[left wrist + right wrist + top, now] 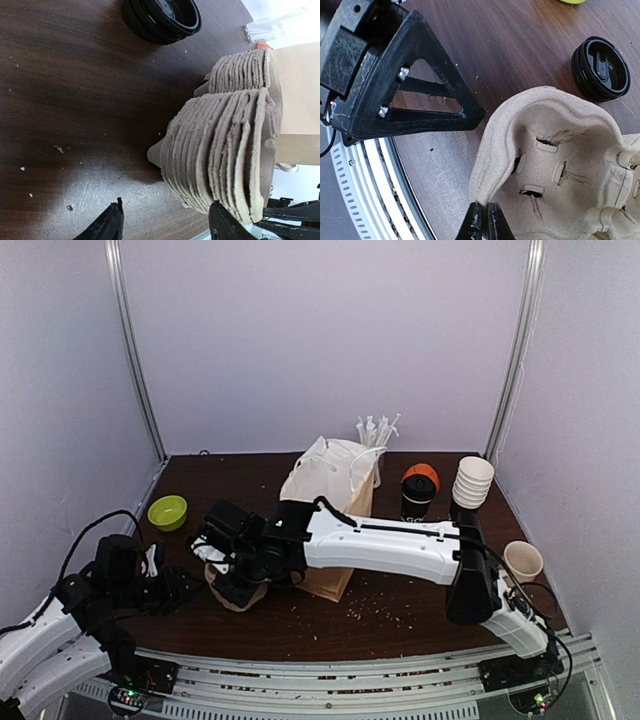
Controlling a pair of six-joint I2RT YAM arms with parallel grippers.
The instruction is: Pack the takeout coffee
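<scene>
R gripper point(483, 220) tips pressed together, pinching rim of top carrier point(555, 165) in stack. L gripper point(166, 212) spread by same stack; contact unclear. Black coffee point(416, 502) upright btw bag point(335, 490) and white cups point(472, 482), well apart from both grippers.

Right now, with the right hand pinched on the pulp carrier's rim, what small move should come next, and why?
Probably raise the right hand slightly to peel the top carrier off the stack: its fingers are shut on the rim, and the open left hand sits at the stack's edge, seemingly placed to steady it.
</scene>
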